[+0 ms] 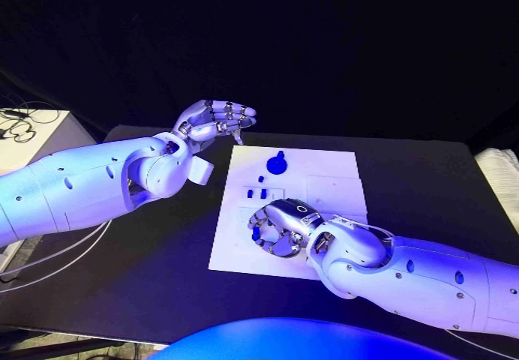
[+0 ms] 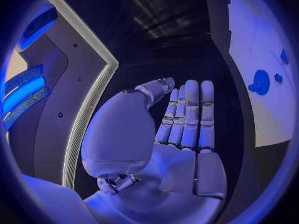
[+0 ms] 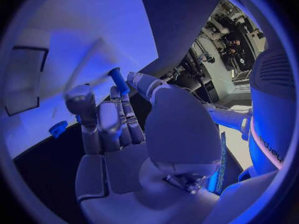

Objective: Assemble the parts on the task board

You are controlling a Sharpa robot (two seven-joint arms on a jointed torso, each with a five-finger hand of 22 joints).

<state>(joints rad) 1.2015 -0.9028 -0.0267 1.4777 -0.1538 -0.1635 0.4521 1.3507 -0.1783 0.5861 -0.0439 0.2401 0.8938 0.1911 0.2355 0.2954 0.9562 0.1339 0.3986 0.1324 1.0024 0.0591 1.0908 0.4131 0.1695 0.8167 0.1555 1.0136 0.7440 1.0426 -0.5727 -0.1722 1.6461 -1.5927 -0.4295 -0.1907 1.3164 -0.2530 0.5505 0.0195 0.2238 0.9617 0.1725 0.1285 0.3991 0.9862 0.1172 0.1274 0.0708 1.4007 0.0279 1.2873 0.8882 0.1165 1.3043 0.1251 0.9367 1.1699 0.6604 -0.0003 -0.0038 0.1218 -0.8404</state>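
I'm watching the right hand (image 1: 279, 229) pinching a small blue peg (image 3: 118, 80) over the task board (image 1: 325, 180).

My left hand (image 1: 213, 120) is hovering off the board's far left corner, fingers extended together, holding nothing; a round blue part (image 1: 277, 163) and small pieces (image 1: 257, 193) are lying on the board.

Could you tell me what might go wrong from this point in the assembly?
The right hand holds a small blue peg only at its fingers' tips, so it could slip or tilt before seating. That hand hangs low over the task board, close to the small blue pieces, and might knock them. The left hand is off the board, so nothing steadies it.
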